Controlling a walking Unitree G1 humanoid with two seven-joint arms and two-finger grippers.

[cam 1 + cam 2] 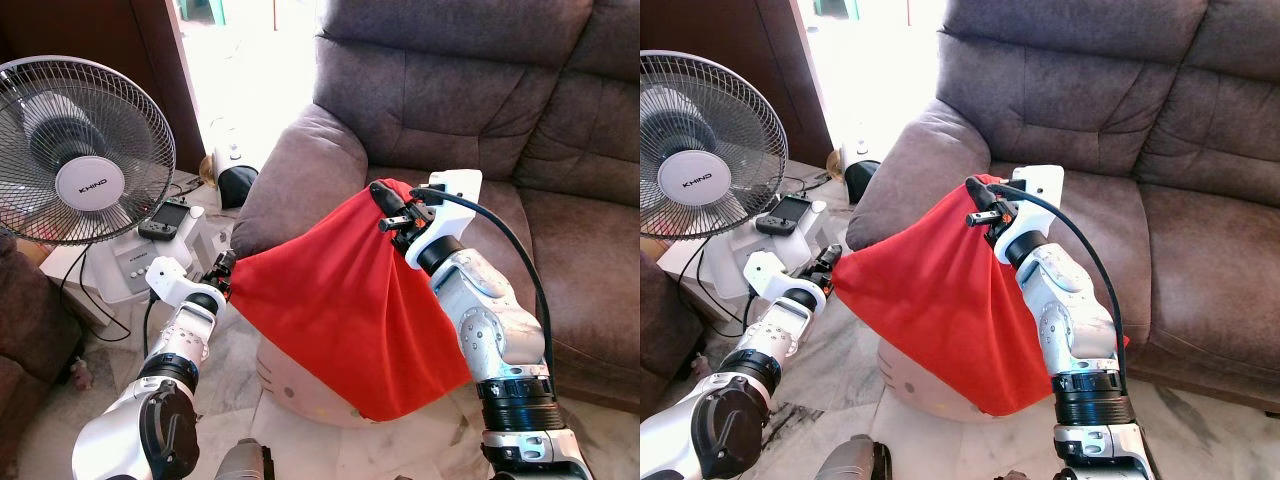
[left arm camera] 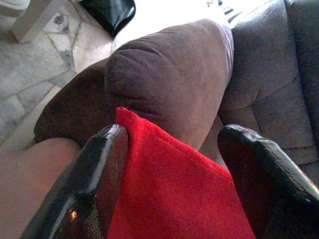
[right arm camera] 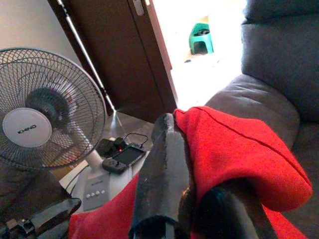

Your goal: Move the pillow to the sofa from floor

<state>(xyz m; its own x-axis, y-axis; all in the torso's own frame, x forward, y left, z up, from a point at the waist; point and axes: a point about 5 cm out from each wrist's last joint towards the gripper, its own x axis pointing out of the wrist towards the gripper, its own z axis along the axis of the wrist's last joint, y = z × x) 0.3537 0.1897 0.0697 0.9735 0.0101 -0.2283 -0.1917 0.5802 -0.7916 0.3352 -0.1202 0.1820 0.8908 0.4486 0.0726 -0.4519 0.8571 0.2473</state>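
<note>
My silver right arm holds a red fabric pillow (image 1: 345,300) up off the floor.

My right gripper (image 1: 396,213) pinches its top corner, fingers closed on the cloth; my left gripper (image 1: 222,275) is open around its left corner. Behind the pillow sits a brown suede sofa (image 1: 470,120), with its rounded armrest (image 2: 169,79) just beside it. To my left stands a white electric fan (image 1: 80,150).

To my left I note a white standing fan (image 1: 85,160), with a handheld game console (image 1: 165,219) near it.
</note>
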